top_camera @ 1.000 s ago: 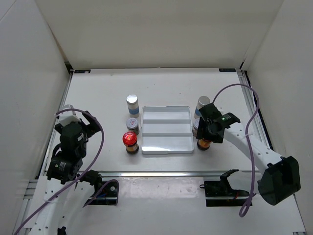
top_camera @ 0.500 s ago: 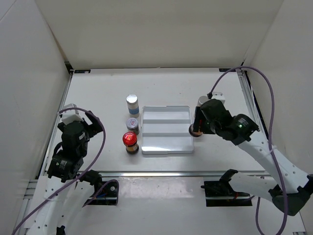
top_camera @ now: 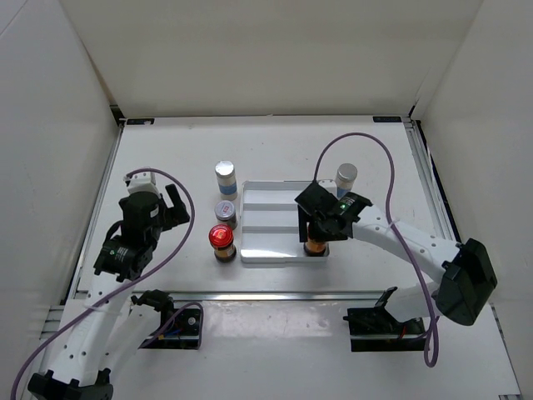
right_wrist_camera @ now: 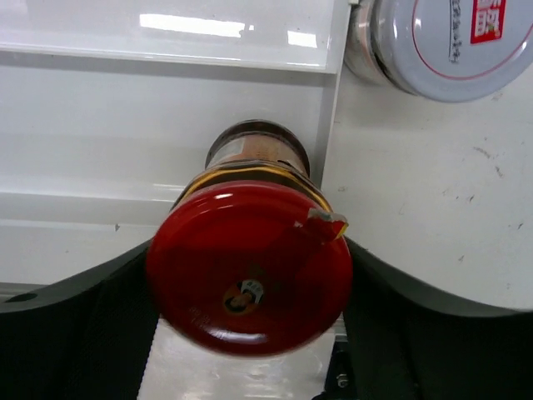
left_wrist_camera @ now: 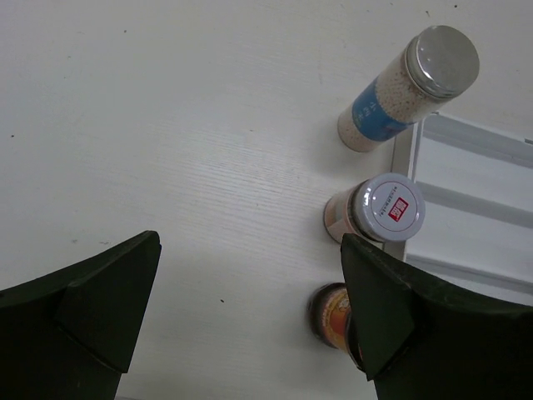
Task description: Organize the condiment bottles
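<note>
My right gripper (top_camera: 315, 232) is opening around a dark amber bottle with a red cap (right_wrist_camera: 250, 267) that is upright at the white ridged tray's (top_camera: 266, 221) near right corner. I cannot tell whether its base rests on the tray. A silver-lidded jar (right_wrist_camera: 441, 42) stands just right of the tray; the arm hides it in the top view. A white-and-blue bottle (top_camera: 346, 177) stands behind. Left of the tray stand a white-and-blue bottle (top_camera: 226, 177), a silver-lidded jar (top_camera: 226, 212) and a red-capped amber bottle (top_camera: 221, 240). My left gripper (top_camera: 172, 210) is open and empty, left of them.
In the left wrist view the white-and-blue bottle (left_wrist_camera: 408, 100), the jar (left_wrist_camera: 379, 208) and the amber bottle (left_wrist_camera: 333, 312) line the tray's left rim (left_wrist_camera: 475, 200). White walls enclose the table. A metal rail (top_camera: 275, 296) runs along the near edge.
My right gripper has carried the amber bottle left from beside the tray's right side to its near right corner. My left gripper has shifted right, toward the left row of bottles.
</note>
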You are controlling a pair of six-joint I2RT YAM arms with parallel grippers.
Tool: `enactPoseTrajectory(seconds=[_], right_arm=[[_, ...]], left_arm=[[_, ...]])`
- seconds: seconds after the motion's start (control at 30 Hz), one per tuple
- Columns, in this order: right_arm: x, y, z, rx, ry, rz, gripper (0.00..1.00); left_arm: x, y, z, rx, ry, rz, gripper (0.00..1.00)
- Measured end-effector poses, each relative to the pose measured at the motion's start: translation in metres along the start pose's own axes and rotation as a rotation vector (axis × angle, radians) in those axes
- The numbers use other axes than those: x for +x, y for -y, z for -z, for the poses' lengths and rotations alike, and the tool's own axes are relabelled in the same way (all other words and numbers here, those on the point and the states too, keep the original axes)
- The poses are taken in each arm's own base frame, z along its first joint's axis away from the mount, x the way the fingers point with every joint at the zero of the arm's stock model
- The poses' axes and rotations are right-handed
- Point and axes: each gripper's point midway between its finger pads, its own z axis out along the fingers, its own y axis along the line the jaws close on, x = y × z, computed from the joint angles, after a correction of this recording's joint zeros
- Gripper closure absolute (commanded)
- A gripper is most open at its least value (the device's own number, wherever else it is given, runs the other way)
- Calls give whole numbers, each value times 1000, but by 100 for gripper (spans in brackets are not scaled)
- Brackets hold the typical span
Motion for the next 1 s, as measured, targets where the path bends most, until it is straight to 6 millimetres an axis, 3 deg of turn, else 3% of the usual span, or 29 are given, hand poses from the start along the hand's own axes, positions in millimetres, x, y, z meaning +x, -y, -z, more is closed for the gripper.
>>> enactPoseTrajectory(seconds=[0.07, 0.17, 0.27, 0.5, 0.57, 0.73, 0.87, 1.0], right_arm=[[-2, -2, -1, -6, 9, -14, 0], [-6, -4, 1, -11, 24, -19, 0], [-20, -2, 18, -18, 74, -32, 0], [-70, 20, 120, -176, 416, -96, 0], [-74, 28, 136, -188, 470, -102, 0], [-71, 33, 132, -162, 462, -77, 0], [-57, 36, 114, -118, 401, -46, 0], [-54, 38, 113, -110, 392, -38, 0]], left_arm=[[0, 5, 2, 30, -4, -6, 0], [3, 16, 5, 104, -19, -19, 0], [7, 35, 11, 221, -44, -36, 0], [25, 81, 18, 480, -166, -91, 0], [36, 91, 16, 524, -220, -114, 0], [72, 118, 17, 620, -359, -214, 0], [82, 124, 19, 643, -390, -250, 0], [95, 128, 16, 639, -436, -281, 1]])
